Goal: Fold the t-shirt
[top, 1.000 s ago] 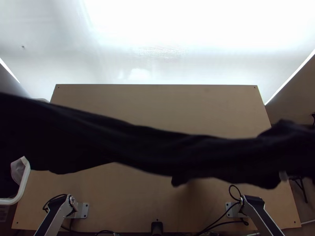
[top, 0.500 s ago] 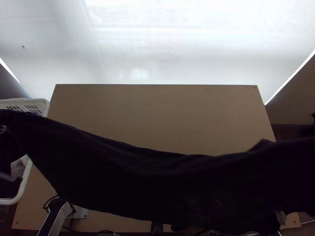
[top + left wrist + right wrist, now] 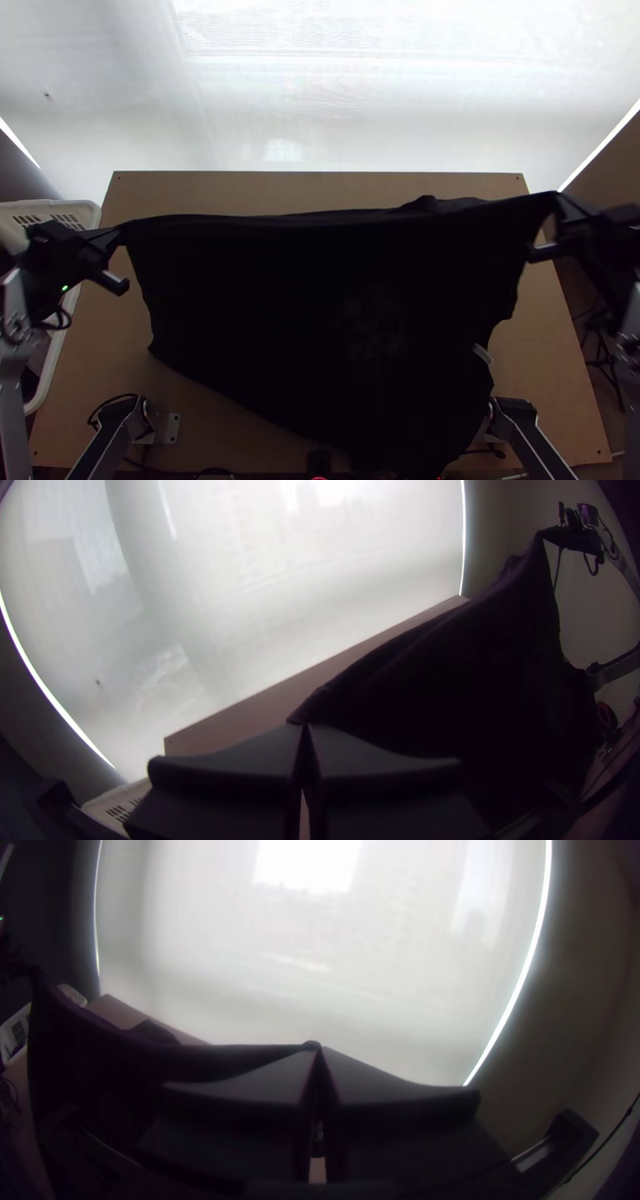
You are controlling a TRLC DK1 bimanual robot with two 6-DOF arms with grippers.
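1. Two-point hang of dark t-shirt (image 3: 320,320) over table (image 3: 240,188); lower end near the near edge, close to right arm's base.
2. Left tool (image 3: 118,234): fingers closed, pinching left end of the upper edge.
3. Right tool (image 3: 554,197): fingers closed, pinching opposite end; edge stretched between, sagging slightly.
4. Beyond far table edge: pale screen (image 3: 320,96).

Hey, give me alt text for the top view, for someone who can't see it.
A black t-shirt hangs spread between the left end effector and the right end effector, above a light wooden table. A white slotted basket is at the table's left side.
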